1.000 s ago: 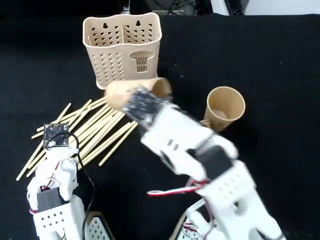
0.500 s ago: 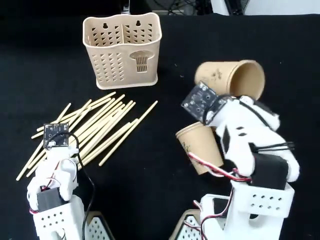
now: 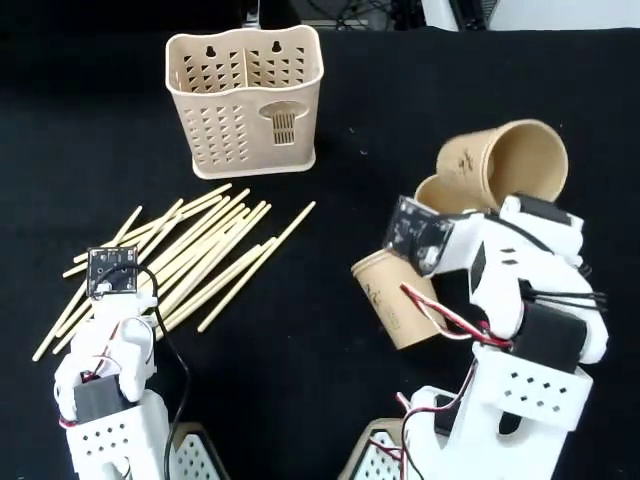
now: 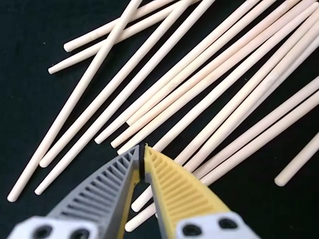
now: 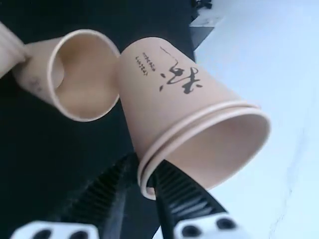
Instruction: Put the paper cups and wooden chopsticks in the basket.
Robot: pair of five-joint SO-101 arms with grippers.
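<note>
My right gripper is shut on the rim of a tan paper cup, held tilted in the air at the right, mouth facing away from the basket; it looks like two nested cups. A second cup stands just under it. A third cup lies on its side beside the right arm. Several wooden chopsticks are spread in front of the beige slotted basket. My left gripper hovers shut over the chopsticks with nothing in it.
The table is covered in black cloth. The basket stands upright at the back, left of centre, with two compartments. The left arm's body sits at the front left, the right arm's body at the front right.
The right arm swung from beside the basket out to the right, carrying the cup, and has tilted it further right. The left arm has not moved.
</note>
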